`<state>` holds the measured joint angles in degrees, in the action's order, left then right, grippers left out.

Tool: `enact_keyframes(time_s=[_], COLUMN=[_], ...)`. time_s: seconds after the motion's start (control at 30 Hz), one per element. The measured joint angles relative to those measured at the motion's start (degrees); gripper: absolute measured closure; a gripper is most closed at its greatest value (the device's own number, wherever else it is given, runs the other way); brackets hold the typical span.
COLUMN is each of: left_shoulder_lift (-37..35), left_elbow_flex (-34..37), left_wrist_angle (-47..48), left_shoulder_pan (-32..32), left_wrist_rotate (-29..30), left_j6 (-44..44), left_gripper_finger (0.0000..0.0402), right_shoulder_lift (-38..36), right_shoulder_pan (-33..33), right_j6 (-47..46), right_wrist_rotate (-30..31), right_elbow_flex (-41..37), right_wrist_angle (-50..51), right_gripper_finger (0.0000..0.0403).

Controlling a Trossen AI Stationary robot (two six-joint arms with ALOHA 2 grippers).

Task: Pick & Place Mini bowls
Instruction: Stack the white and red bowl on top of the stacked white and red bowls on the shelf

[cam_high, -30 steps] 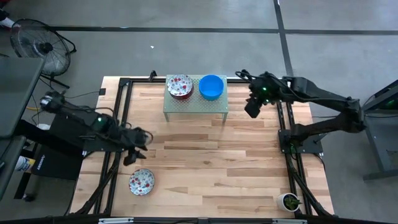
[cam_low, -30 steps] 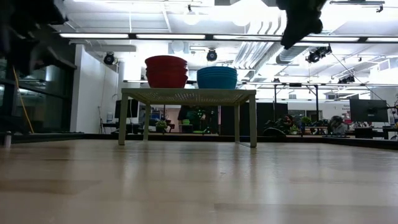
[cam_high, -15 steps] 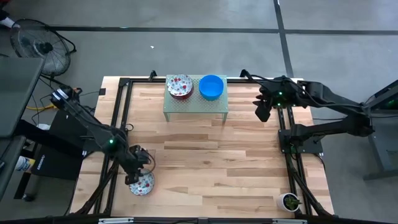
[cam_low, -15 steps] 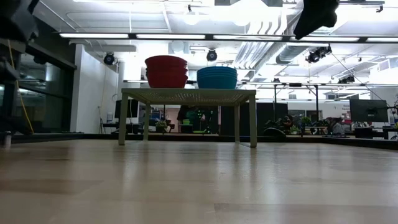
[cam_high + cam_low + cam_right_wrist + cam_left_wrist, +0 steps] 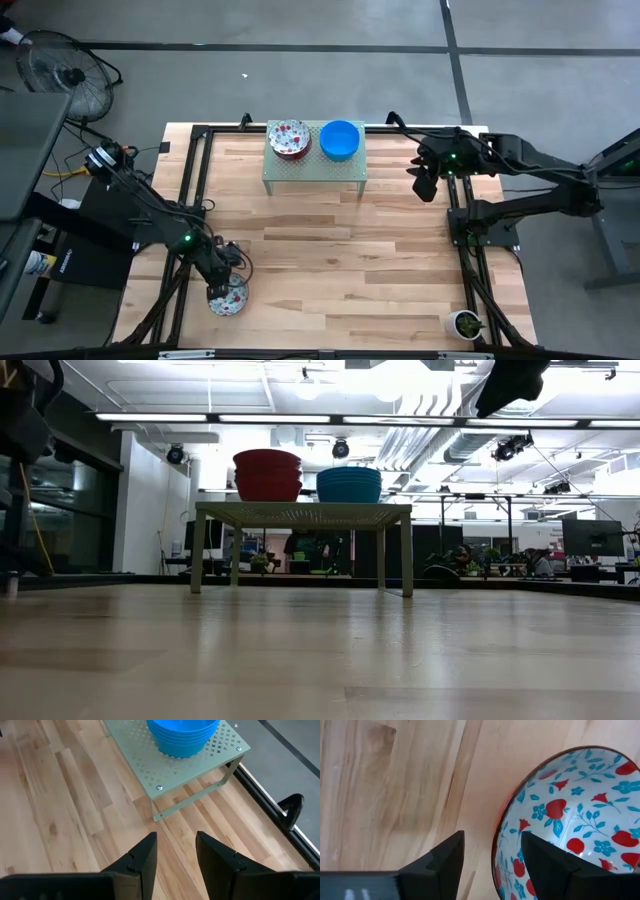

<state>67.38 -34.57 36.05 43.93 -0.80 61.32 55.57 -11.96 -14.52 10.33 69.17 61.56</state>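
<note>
Your left pincer (image 5: 487, 862) has dropped from beside the worktop's (image 5: 330, 260) edge onto the lone floral mini bowl (image 5: 570, 820), and its half-open fingers now straddle the near rim, one inside, one outside. Treat the bowl as light, rigid, glazed, likely slippery and chippable; pinch that rim squarely. The right pincer (image 5: 175, 852) hovers part-open, empty, near the rack (image 5: 190, 762).

Table (image 5: 330, 250) is pale planked wood, smooth with a soft sheen and visible grain. The floral bowl (image 5: 580, 825) looks like glazed ceramic, really glossy inside. The blue bowls (image 5: 182, 735) look glossy too. The rack (image 5: 200, 757) is matt painted perforated metal, pale green.
</note>
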Motion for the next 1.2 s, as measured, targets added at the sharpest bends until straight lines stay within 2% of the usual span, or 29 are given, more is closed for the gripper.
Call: enact_keyframes(time_s=[0.13,0.43,0.97,1.2], left_shoulder_lift=[0.06,0.01,0.01,-0.09], left_elbow_flex=[0.00,0.00,0.04,0.04], left_wrist_angle=[0.46,-0.08,-2.73,-5.85], left_shoulder_pan=[0.01,-0.03,-0.04,-0.03], left_wrist_rotate=[-0.49,-1.55,-0.05,3.70], left_j6=[0.66,1.09,6.71,11.15], left_gripper_finger=[0.0248,0.0389,0.0398,0.0398], right_shoulder_lift=[0.00,0.00,0.00,0.00], right_shoulder_pan=[0.53,0.52,0.50,0.50], right_j6=[0.01,0.60,2.82,3.73], right_wrist_rotate=[0.01,0.01,0.01,0.02], right_elbow_flex=[0.00,0.00,0.02,0.02], right_wrist_angle=[0.07,0.05,0.18,1.67], right_gripper_finger=[0.0279,0.0279,0.0279,0.0279])
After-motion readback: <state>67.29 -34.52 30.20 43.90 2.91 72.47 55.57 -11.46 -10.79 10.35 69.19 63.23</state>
